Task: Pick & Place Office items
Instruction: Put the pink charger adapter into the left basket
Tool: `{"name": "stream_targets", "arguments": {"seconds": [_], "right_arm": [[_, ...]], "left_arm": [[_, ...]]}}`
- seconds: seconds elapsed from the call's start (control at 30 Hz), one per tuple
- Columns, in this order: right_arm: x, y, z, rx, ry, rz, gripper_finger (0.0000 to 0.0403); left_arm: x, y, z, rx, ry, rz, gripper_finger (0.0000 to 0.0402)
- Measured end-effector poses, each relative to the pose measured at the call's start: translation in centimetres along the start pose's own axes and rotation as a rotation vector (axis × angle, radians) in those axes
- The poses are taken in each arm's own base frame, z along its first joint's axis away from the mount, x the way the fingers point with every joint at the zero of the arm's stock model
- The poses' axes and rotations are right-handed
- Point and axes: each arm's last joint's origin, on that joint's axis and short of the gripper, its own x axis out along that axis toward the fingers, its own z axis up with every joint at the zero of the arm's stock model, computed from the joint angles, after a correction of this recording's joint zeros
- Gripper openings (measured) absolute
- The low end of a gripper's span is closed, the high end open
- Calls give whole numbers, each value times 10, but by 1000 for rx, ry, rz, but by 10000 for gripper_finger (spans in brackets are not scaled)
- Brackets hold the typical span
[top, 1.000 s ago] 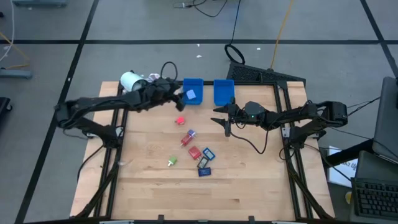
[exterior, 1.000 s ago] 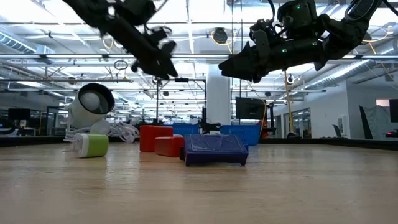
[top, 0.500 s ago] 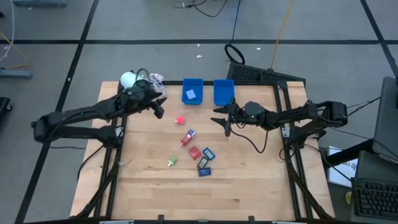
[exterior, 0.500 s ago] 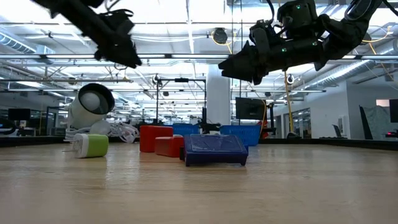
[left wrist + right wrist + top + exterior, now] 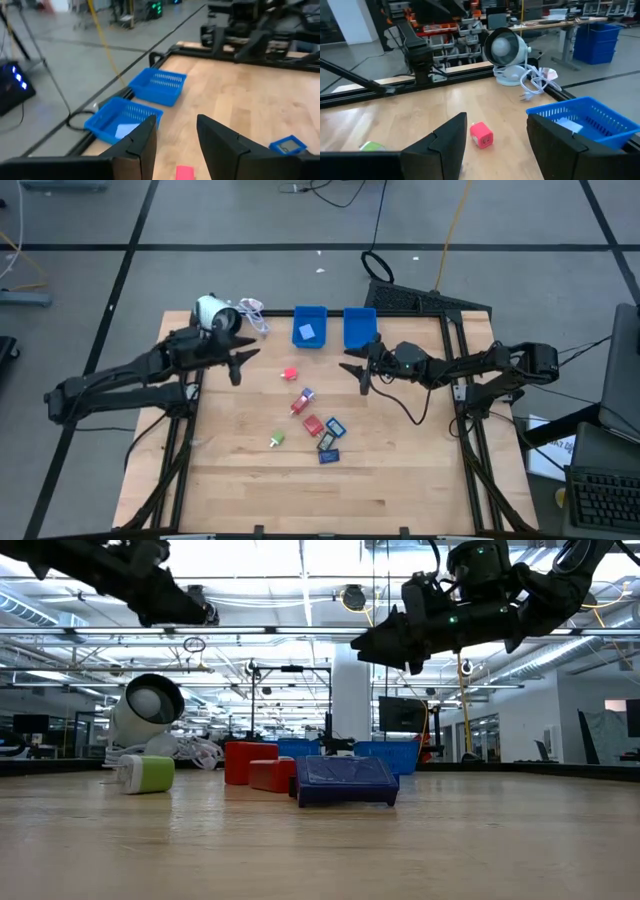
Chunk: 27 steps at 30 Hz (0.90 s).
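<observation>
Several tiny office items lie loose mid-table: a red block point(image 5: 290, 374), a red-and-blue piece point(image 5: 301, 400), a red piece point(image 5: 313, 425), blue pieces point(image 5: 334, 424), a dark blue flat one point(image 5: 329, 456) and a green one point(image 5: 277, 439). My left gripper point(image 5: 237, 360) hangs open in the air, left of the red block point(image 5: 185, 172). My right gripper point(image 5: 360, 370) also hangs open, above the table right of the items and near the right blue bin point(image 5: 359, 327). The left blue bin point(image 5: 309, 327) holds a pale piece point(image 5: 308, 332).
A white lamp with a tangle of white cord point(image 5: 255, 320) sits at the far left corner. Both blue bins stand side by side at the table's far edge. Bare wood lies along the near edge and both sides of the item cluster.
My left gripper has drawn back from beside the left blue bin, moving toward the table's left and near edges, and now hangs left of the red block. The items have stayed where they were.
</observation>
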Motion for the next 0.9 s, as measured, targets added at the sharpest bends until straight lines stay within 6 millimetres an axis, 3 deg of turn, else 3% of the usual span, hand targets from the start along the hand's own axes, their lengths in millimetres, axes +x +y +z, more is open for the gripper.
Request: {"name": "stream_targets", "arguments": {"seconds": [0.17, 0.33, 0.7, 0.9], "right_arm": [[0, -1, 0, -17, -2, -20, 196], [0, -1, 1, -88, -13, -25, 196], [-2, -25, 14, -100, -124, -129, 196], [-20, -27, 35, -115, -184, -146, 196]], "left_arm": [[-13, 4, 0, 25, -37, 11, 132], [-17, 7, -16, 34, -70, 45, 132], [-21, 14, -24, -19, -131, 51, 131], [-40, 13, -24, -86, -182, 21, 131]]}}
